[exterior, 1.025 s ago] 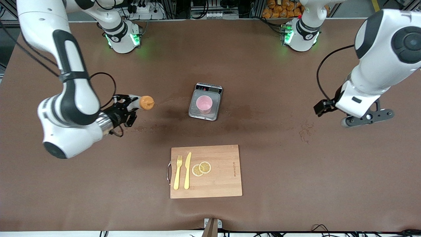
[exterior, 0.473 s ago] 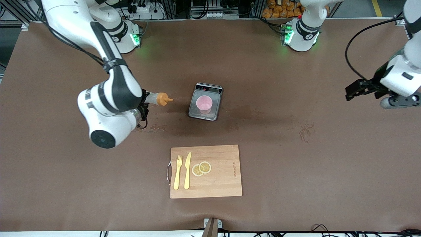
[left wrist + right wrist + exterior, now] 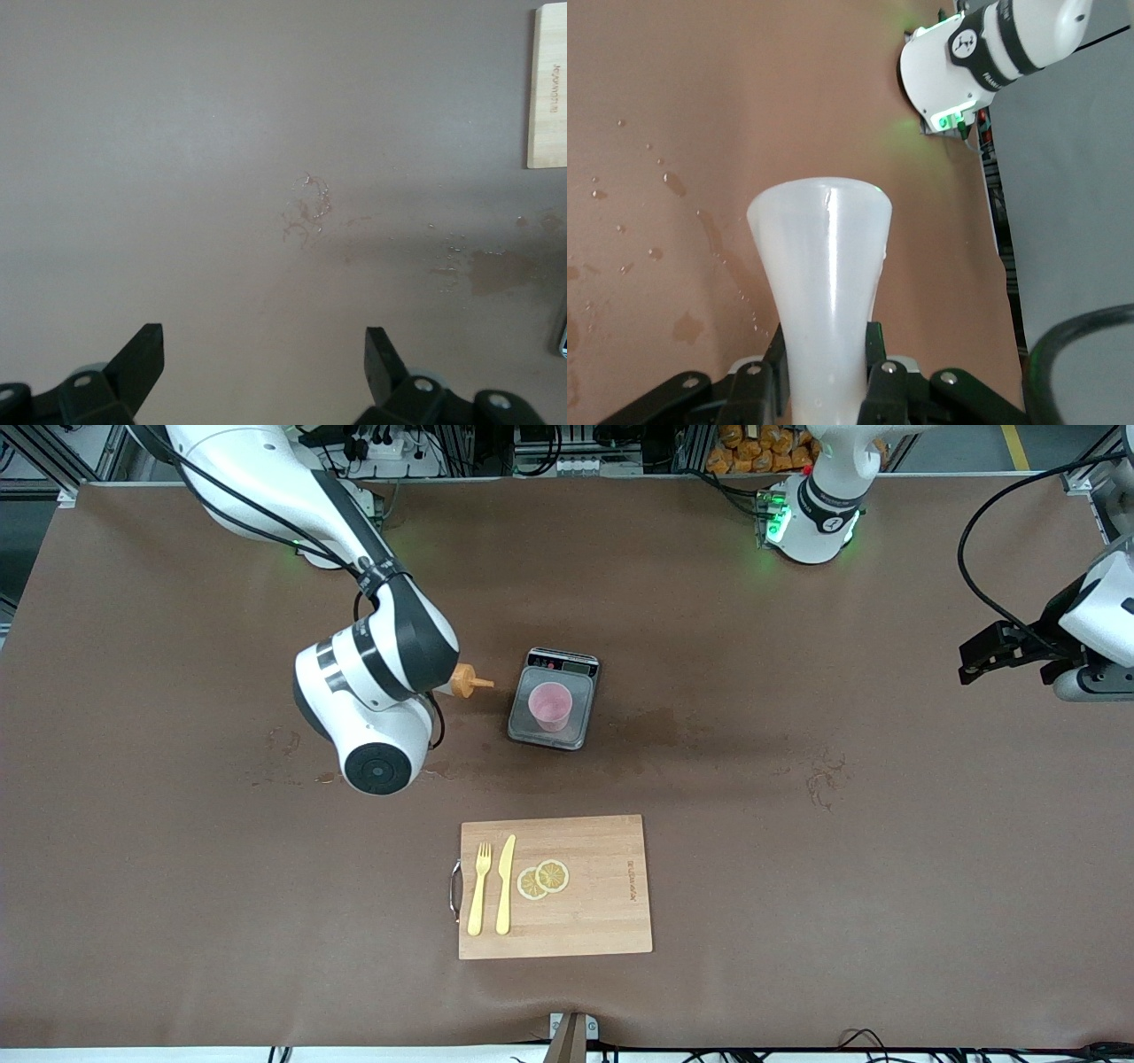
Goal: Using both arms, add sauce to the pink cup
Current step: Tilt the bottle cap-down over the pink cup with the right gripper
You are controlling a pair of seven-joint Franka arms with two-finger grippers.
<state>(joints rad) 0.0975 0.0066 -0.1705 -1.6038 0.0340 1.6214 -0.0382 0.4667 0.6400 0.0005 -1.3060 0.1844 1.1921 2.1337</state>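
Note:
The pink cup (image 3: pixel 549 705) stands upright on a small kitchen scale (image 3: pixel 576 733) in the middle of the table. My right gripper (image 3: pixel 824 376) is shut on the sauce bottle (image 3: pixel 822 266), a translucent whitish squeeze bottle. In the front view only its orange nozzle cap (image 3: pixel 464 683) shows past the right wrist. The bottle is tipped nozzle-down over the table beside the scale, its nozzle aimed at the cup and short of the scale's edge. My left gripper (image 3: pixel 264 354) hangs open with nothing in it, over bare table at the left arm's end (image 3: pixel 1091 685).
A wooden cutting board (image 3: pixel 602 903) lies nearer the front camera than the scale, carrying a yellow fork (image 3: pixel 479 888), a yellow knife (image 3: pixel 506 883) and two lemon slices (image 3: pixel 542 879). Wet spots mark the brown table (image 3: pixel 824 775). The right arm's base (image 3: pixel 983 62) shows in the right wrist view.
My right arm has carried the sauce bottle toward the scale, swinging the nozzle downward and close to the cup. My left arm has drawn back toward its end of the table.

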